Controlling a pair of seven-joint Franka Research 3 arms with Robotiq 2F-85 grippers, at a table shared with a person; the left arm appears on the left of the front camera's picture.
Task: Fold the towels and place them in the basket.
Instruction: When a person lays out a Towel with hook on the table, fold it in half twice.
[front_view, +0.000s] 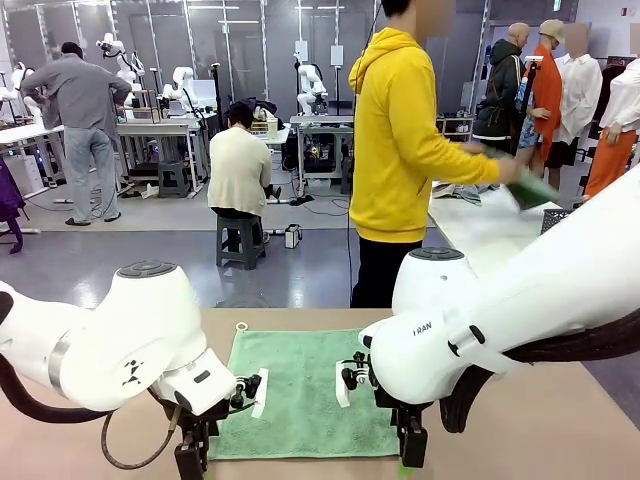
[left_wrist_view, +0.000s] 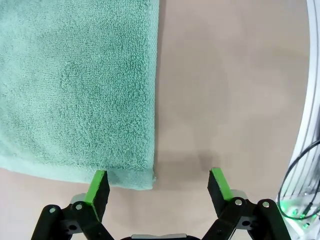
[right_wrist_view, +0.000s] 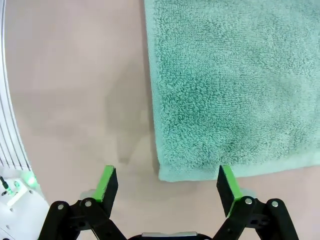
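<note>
Towel (front_view: 300, 390) — the mint-green one — lies spread flat in a single layer toward the table's (front_view: 560, 430) far edge, approx. midway between its side edges. Its white loop (front_view: 241, 326) sits at the far corner on the robot's left. No fold is made yet, so the job looks to be at its very start.

Low over the near corner on its own side hangs the left gripper (left_wrist_view: 159, 182), jaws spread wide w/ nothing in them. One pad is above the hem, the other above bare table, and the corner tip lies in the gap. The right gripper (right_wrist_view: 167, 181) mirrors this at the other near corner, likewise wide apart and empty. I can't tell whether any pad touches cloth or tabletop.

Why so placed: straddling each corner, w/ one finger outside the towel's edge, prob. lets the jaws pinch the hem once they drop and close. That would set up lifting both near corners together and carrying them toward the far edge, i.e. a fold in half. The matched, symmetric stance should keep the hem straight as it travels.

Risks: terry is limp and lies flush on the table, so a shallow pinch may slip off or just bunch the cloth.

A person (front_view: 400, 150) in a yellow hoodie stands at the table's far edge, turned toward a side table w/ hands off the towel — so the move seems the robot's.
</note>
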